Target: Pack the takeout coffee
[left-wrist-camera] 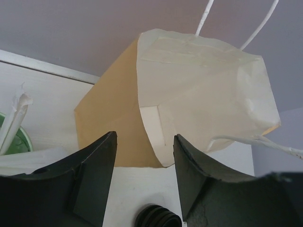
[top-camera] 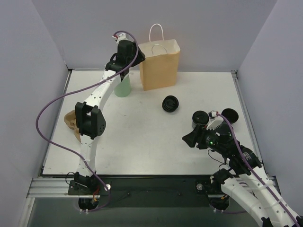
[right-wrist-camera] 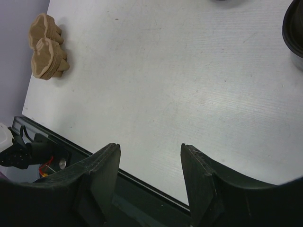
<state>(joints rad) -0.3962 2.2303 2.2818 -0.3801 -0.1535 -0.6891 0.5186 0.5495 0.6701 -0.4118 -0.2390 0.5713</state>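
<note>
On the desk's right side, just past the right jaws (top-camera: 188, 139), sits the black cup (top-camera: 200, 118). It looks upright, so long axis vertical; can't tell if it's capped. A second black cup stands just to its right, not touching. Another black ribbed round piece (top-camera: 170, 103) is mid-desk, in front of the paper bag (top-camera: 160, 66).

The right jaws are part open with nothing in them. They point left, toward the near edge of the desk (top-camera: 142, 151), so the cup is off to their far side, not between the fingers. My read: the wrist has to swing round before any grasp. Right arm is clearly the nearer one.

As for the left jaws (left-wrist-camera: 144, 142): part open, empty, up by the bag's left rim, above the green straw cup (top-camera: 123, 87). Bag stands upright at the far edge, mouth open, handles up, well apart from the cup. Likely split: right arm picks, bag is the drop target.
</note>
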